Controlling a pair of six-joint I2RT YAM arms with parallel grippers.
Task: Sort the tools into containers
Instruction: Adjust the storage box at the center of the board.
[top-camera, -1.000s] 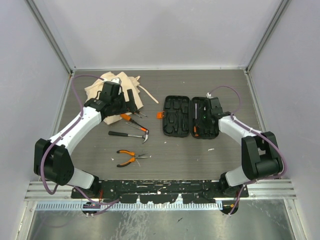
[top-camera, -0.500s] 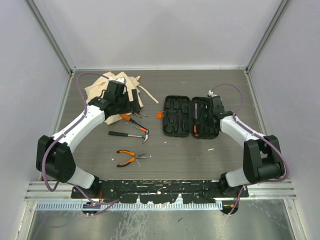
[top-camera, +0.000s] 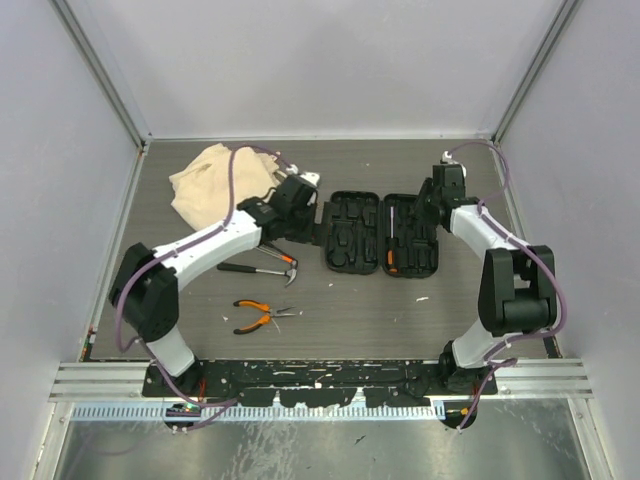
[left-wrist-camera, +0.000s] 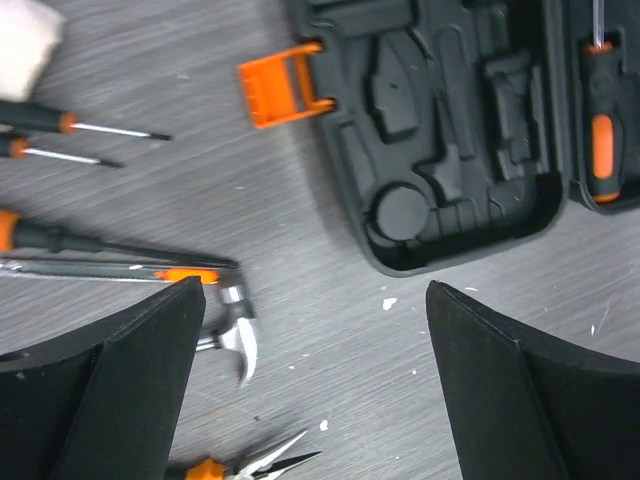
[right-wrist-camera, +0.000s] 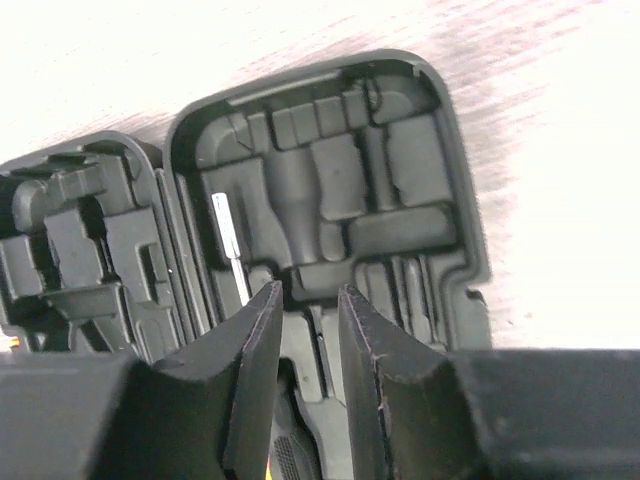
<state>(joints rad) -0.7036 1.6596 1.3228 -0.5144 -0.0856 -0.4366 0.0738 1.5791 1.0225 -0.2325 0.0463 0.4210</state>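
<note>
The black tool case (top-camera: 352, 232) lies open, its orange latch (left-wrist-camera: 280, 88) on the left. One orange-and-black screwdriver (left-wrist-camera: 600, 140) lies in its right half; its steel shaft (right-wrist-camera: 228, 240) shows in the right wrist view. My left gripper (top-camera: 305, 200) (left-wrist-camera: 312, 288) is wide open and empty, hovering over the table just left of the case. Under it lie several screwdrivers (left-wrist-camera: 90, 130), the hammer (top-camera: 260, 270) (left-wrist-camera: 238, 340) and the pliers (top-camera: 262, 315). My right gripper (top-camera: 425, 208) (right-wrist-camera: 308, 290) is narrowly open and empty above the case's right half (right-wrist-camera: 330, 180).
The beige cloth bag (top-camera: 210, 180) lies at the far left; its corner shows in the left wrist view (left-wrist-camera: 25, 45). Grey side walls enclose the table. Small white flecks (top-camera: 422, 298) dot the surface in front of the case.
My left arm has swung right, from over the bag to beside the case's latch. My right gripper has drawn back toward the far end of the case.
</note>
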